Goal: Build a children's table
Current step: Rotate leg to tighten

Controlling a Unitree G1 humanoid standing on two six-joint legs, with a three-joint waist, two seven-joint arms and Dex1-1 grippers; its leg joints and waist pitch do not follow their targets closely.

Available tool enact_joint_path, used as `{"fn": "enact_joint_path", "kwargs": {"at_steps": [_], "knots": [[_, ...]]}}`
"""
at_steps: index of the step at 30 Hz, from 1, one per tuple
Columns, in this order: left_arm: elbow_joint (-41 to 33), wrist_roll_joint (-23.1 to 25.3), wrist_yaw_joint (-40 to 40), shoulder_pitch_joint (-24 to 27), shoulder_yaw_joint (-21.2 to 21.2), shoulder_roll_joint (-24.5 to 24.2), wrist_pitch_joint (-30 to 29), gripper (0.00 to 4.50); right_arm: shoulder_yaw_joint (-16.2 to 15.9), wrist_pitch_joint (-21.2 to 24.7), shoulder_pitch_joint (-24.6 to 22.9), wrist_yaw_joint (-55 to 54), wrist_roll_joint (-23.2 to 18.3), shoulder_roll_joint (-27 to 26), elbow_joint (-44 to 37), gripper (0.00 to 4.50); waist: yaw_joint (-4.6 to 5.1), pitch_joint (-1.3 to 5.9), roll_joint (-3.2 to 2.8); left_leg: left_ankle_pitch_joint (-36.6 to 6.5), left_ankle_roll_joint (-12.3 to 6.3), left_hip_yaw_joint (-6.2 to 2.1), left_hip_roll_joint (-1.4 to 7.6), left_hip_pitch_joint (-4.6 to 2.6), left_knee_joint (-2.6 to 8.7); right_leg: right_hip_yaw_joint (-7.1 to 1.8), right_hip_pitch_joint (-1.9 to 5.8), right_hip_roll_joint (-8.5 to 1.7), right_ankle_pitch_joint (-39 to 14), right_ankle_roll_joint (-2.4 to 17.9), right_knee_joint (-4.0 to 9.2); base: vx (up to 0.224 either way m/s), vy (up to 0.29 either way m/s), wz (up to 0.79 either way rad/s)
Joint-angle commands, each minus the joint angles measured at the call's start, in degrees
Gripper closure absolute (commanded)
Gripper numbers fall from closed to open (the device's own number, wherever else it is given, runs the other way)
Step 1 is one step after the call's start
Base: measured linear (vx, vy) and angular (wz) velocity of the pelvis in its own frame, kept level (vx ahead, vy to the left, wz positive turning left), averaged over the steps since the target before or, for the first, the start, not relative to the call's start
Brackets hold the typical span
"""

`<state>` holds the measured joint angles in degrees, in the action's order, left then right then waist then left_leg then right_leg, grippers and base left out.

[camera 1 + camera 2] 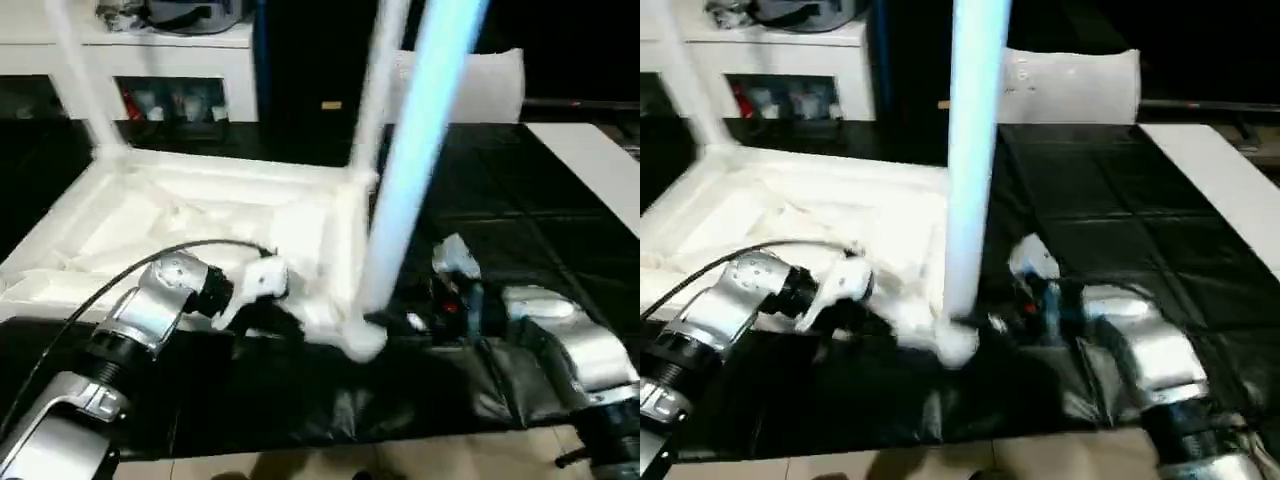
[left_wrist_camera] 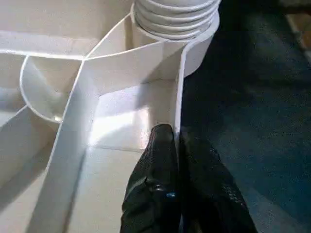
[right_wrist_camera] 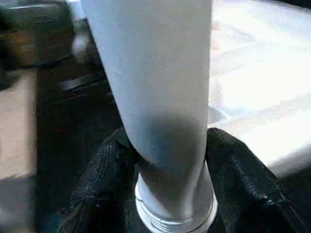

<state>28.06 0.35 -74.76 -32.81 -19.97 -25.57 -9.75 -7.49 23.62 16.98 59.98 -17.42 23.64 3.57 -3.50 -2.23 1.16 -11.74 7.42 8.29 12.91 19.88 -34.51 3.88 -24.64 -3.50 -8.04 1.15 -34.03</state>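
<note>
Table top [image 1: 200, 215]: white plastic, smooth with a slight sheen on the ribs of its underside; the near leg [image 3: 155, 97] looks smooth, matt plastic, ridged with thread rings at the base. Work surface [image 1: 1120, 210]: black sheet covering, glossy, creased and wrinkled along the near edge. Forearm shells [image 1: 150, 300] brushed silver metal with bright highlights; gripper fingers [image 2: 160, 184] black, matt, finely textured like rubber or woven fabric, cannot tell which.
</note>
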Motion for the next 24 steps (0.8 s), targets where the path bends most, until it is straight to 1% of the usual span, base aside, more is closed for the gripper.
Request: {"fn": "enact_joint_path", "kwargs": {"at_steps": [1,2,3,4,5,6,7,8,9,10,11,12,13,14,15,16,17,18,19,20,21,23,24], "knots": [[-1.3,-1.4,5.7,-2.4,1.1,4.5,-2.4,4.5,-2.9,0.2,0.5,-6.3,2.6,-3.7,1.2,2.62,0.26,3.04,0.35,-11.9,-0.86,1.33,-1.35,0.53,3.83,-0.82,3.44,-2.62,-33.8,1.5,5.85,0.0,0.0,0.0],[-1.2,-0.9,12.0,-3.0,2.7,7.6,-5.7,4.5,-1.9,1.7,1.7,-14.6,4.3,-8.3,2.7,2.63,0.77,3.05,0.34,-12.8,-0.97,1.17,-1.64,0.61,3.73,-0.42,3.55,-2.59,-35.3,0.8,6.23,0.0,0.0,0.0],[-1.1,-0.7,14.7,-3.2,3.4,9.0,-7.1,4.5,-1.4,2.6,2.3,-18.1,4.9,-10.3,3.3,2.64,1.24,3.0,0.32,-12.8,-0.65,1.19,-1.61,0.78,3.74,-0.47,3.48,-2.51,-35.2,0.8,6.06,0.0,0.0,0.0],[-1.3,-0.5,17.4,-3.4,4.1,10.3,-8.8,4.5,-0.9,3.7,2.8,-21.7,5.4,-12.3,3.7,2.64,2.01,3.18,0.21,-13.6,-0.63,1.03,-1.84,0.6,3.47,0.14,3.43,-2.55,-36.2,0.6,6.57,0.0,0.0,0.0],[-1.4,-0.5,18.1,-3.4,4.3,10.7,-9.2,4.5,-0.8,4.0,3.0,-22.7,5.6,-12.8,3.8,2.65,2.21,3.16,0.23,-13.5,-0.88,0.99,-1.83,0.77,3.59,0.16,3.6,-2.51,-35.9,0.5,6.62,0.0,0.0,0.0],[-1.1,-0.3,23.1,-4.0,5.8,13.1,-11.6,4.5,0.1,5.6,4.6,-28.5,6.3,-16.2,5.4,2.65,2.32,3.27,-0.27,-13.3,-1.32,0.82,-1.62,0.82,3.95,0.1,3.84,-2.52,-33.9,1.0,6.55,0.0,0.0,0.0],[-1.1,-0.1,26.1,-4.3,6.8,14.4,-13.1,4.5,0.8,6.5,5.6,-31.8,6.8,-18.3,6.4,2.65,2.65,3.29,-0.25,-13.3,-1.38,0.9,-1.5,0.8,3.99,-0.05,3.73,-2.48,-32.4,1.6,6.47,0.0,0.0,0.0],[-1.1,0.2,29.0,-4.7,7.7,15.6,-14.4,4.5,0.8,7.2,6.7,-34.2,7.6,-19.8,7.6,2.65,2.92,3.36,-0.22,-13.5,-1.42,0.83,-1.41,0.69,4.08,-0.13,3.63,-2.48,-30.5,2.9,6.27,0.0,0.0,0.0],[-1.1,0.5,31.0,-4.9,8.3,16.4,-15.2,4.5,0.6,7.6,7.7,-35.6,8.2,-20.8,8.6,2.65,3.39,3.27,-0.08,-14.3,-1.53,0.88,-1.51,0.57,4.07,-0.21,3.5,-2.32,-29.9,3.5,6.14,0.0,0.0,0.0],[-1.3,0.8,33.2,-5.4,8.9,17.4,-16.2,4.5,1.5,6.6,10.0,-39.1,9.1,-23.0,11.7,2.65,3.44,3.33,-0.37,-14.8,-1.96,0.94,-1.62,0.37,3.97,-0.27,3.48,-2.42,-29.9,3.7,6.33,0.0,0.0,0.0],[-1.2,0.9,33.8,-5.6,8.9,17.7,-16.3,4.5,2.0,6.1,10.7,-39.8,8.9,-23.7,12.7,2.65,3.61,3.32,-0.36,-14.8,-2.07,0.95,-1.61,0.43,3.95,-0.34,3.43,-2.48,-29.6,3.9,6.25,0.0,0.0,0.0],[-1.3,1.0,34.1,-5.7,9.0,18.0,-16.5,4.5,2.4,5.9,11.0,-40.3,8.8,-24.3,13.2,2.3,3.69,3.4,-0.38,-14.6,-2.42,1.0,-1.64,0.49,3.99,-0.42,3.54,-2.46,-28.9,4.0,6.29,0.0,0.0,0.0],[-1.5,1.2,34.2,-5.7,8.9,18.1,-16.4,4.5,2.3,5.6,11.2,-40.2,9.0,-24.6,13.1,2.09,3.59,3.49,-0.38,-14.0,-2.6,1.05,-1.62,0.47,3.94,-0.55,3.58,-2.51,-27.9,4.2,6.19,0.0,0.0,0.0],[-1.6,1.3,34.1,-5.7,8.8,18.2,-16.3,4.5,2.0,5.5,11.3,-40.0,9.2,-24.9,12.9,1.95,3.41,3.57,-0.43,-12.7,-2.92,1.06,-1.48,0.61,4.09,-0.81,3.74,-2.49,-25.1,5.0,5.82,0.0,0.0,0.0],[-1.9,1.7,33.6,-5.6,8.4,17.9,-15.8,4.5,1.7,5.2,10.9,-39.5,9.4,-24.9,12.4,1.95,3.28,3.7,-0.39,-11.3,-3.12,1.12,-1.35,0.72,4.14,-1.07,3.93,-2.48,-21.9,6.0,5.34,0.0,0.0,0.0],[-2.4,2.1,33.2,-5.3,7.9,17.6,-15.8,4.5,1.6,5.0,10.4,-39.4,9.4,-25.0,11.5,1.77,3.18,3.82,-0.36,-9.7,-3.29,1.13,-1.2,0.82,4.18,-1.27,4.17,-2.55,-18.8,7.1,4.83,0.0,0.0,0.0],[-2.4,2.1,33.2,-5.3,7.9,17.6,-15.8,4.5,1.6,5.0,10.4,-39.4,9.4,-25.0,11.5,1.65,3.1,3.87,-0.38,-9.0,-3.43,1.17,-1.16,0.83,4.16,-1.32,4.23,-2.56,-17.7,7.6,4.7,0.0,0.0,0.0],[-3.2,2.4,32.7,-4.8,7.3,16.8,-15.7,4.5,1.5,4.0,9.5,-39.2,9.7,-24.7,10.4,1.58,2.97,3.86,-0.56,-8.4,-3.52,1.22,-1.11,0.77,4.12,-1.43,4.2,-2.61,-16.5,8.5,4.51,0.0,0.0,0.0],[-3.5,2.4,32.5,-4.6,7.1,16.5,-15.5,4.5,1.4,3.4,9.2,-39.0,9.8,-24.4,10.2,1.58,2.82,3.92,-0.53,-7.9,-3.52,1.25,-1.11,0.83,4.1,-1.5,4.33,-2.64,-15.7,8.7,4.43,0.0,0.0,0.0],[-3.7,2.3,32.0,-4.3,6.9,16.0,-15.4,4.5,1.4,2.3,8.9,-38.5,9.9,-23.8,9.9,1.44,2.57,4.1,-0.86,-6.5,-3.49,1.25,-1.05,0.87,4.1,-1.64,4.44,-2.67,-13.2,9.4,4.04,0.0,0.0,0.0],[-3.8,2.3,31.3,-4.1,6.7,15.5,-14.9,4.5,1.5,1.6,8.6,-37.7,9.7,-23.3,9.6,1.31,2.46,4.06,-0.68,-6.0,-3.55,1.32,-1.03,0.88,4.12,-1.68,4.49,-2.6,-11.6,10.1,3.96,0.0,0.0,0.0],[-4.6,2.0,28.1,-3.2,5.6,13.5,-13.0,4.5,1.5,-0.6,7.5,-32.3,8.5,-19.9,7.8,1.15,2.44,3.96,-1.0,-6.8,-3.6,1.32,-1.07,0.88,4.15,-1.64,4.67,-2.57,-11.8,10.5,4.03,0.0,0.0,0.0],[-4.8,2.0,27.3,-2.9,5.3,13.0,-12.4,4.5,1.3,-1.1,7.1,-30.8,8.3,-18.9,7.2,1.09,2.37,3.91,-0.94,-7.3,-3.8,1.31,-0.92,0.8,4.19,-1.64,4.71,-2.58,-12.0,10.4,4.11,0.0,0.0,0.0]]}}
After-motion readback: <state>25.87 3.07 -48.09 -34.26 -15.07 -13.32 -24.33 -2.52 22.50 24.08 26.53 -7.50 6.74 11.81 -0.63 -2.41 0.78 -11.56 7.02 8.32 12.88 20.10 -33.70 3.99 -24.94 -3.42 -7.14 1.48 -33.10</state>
